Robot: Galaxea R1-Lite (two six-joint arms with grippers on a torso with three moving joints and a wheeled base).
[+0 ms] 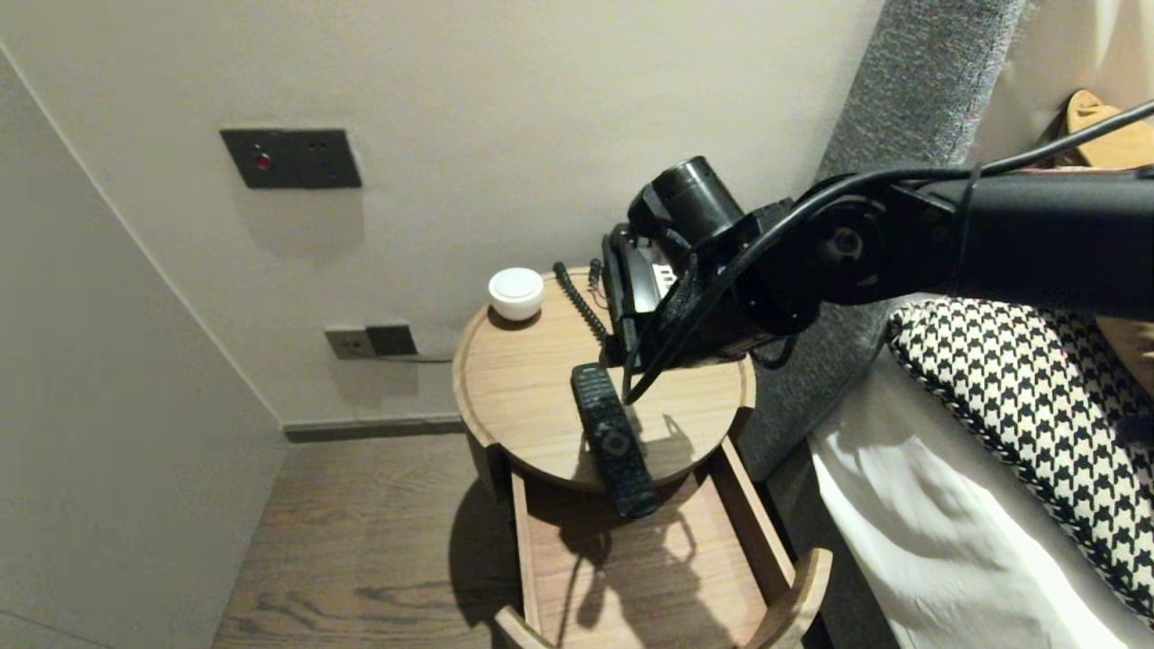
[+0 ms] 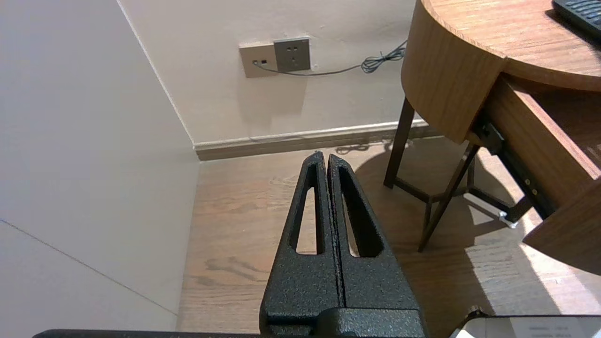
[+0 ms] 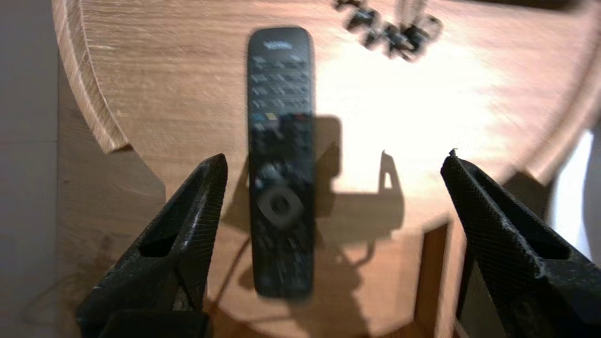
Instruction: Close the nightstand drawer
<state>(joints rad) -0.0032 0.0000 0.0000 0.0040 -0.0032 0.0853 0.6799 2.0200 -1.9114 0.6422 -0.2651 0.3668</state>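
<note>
A long black remote (image 1: 613, 442) lies on the round wooden nightstand top (image 1: 523, 388), its near end sticking out past the front edge over the open drawer (image 1: 631, 577). My right arm (image 1: 766, 261) reaches in from the right and hangs above the top. In the right wrist view my right gripper (image 3: 334, 157) is open and wide, empty, above the remote (image 3: 281, 159), which lies close to one fingertip (image 3: 213, 173) without touching it. My left gripper (image 2: 324, 157) is shut on nothing, parked low over the wooden floor beside the nightstand (image 2: 450, 80).
A black telephone (image 1: 631, 279) with a coiled cord (image 1: 577, 302) and a small white round object (image 1: 516, 293) stand at the back of the top. The bed with its white sheet (image 1: 947, 541) and houndstooth pillow (image 1: 1037, 406) is close on the right. Wall outlets (image 1: 370, 341) are behind.
</note>
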